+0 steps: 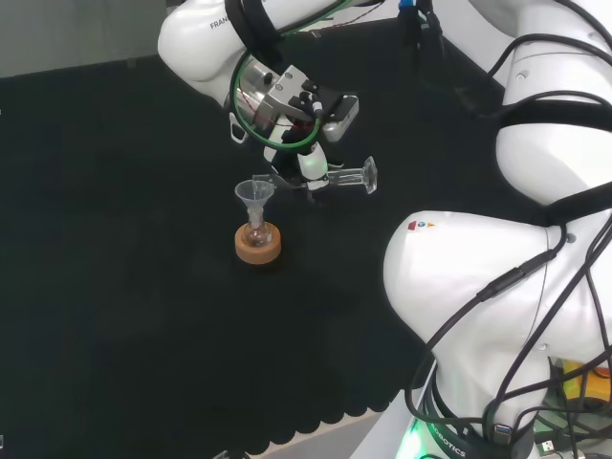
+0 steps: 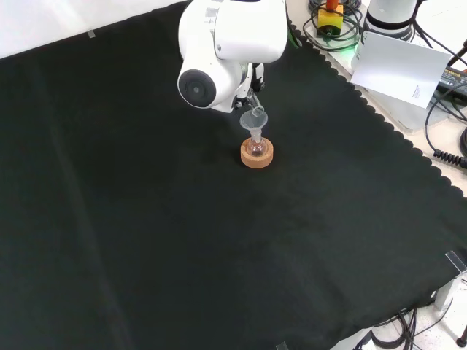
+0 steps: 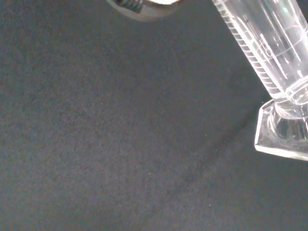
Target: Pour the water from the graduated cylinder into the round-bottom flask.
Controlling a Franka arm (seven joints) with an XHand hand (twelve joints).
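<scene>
A: Where is the graduated cylinder?
B: Centre of the head view, lying almost level in the hand, mouth by the funnel, foot to the right.
A: Materials?
B: Clear ribbed glass with a flat angular foot; the funnel sits in the round-bottom flask on a cork ring.
A: The hand?
B: Fingers curled round the cylinder.

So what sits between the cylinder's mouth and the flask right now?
A clear funnel, seated in the flask on its cork ring; head view shows the tipped cylinder meeting it.
</scene>
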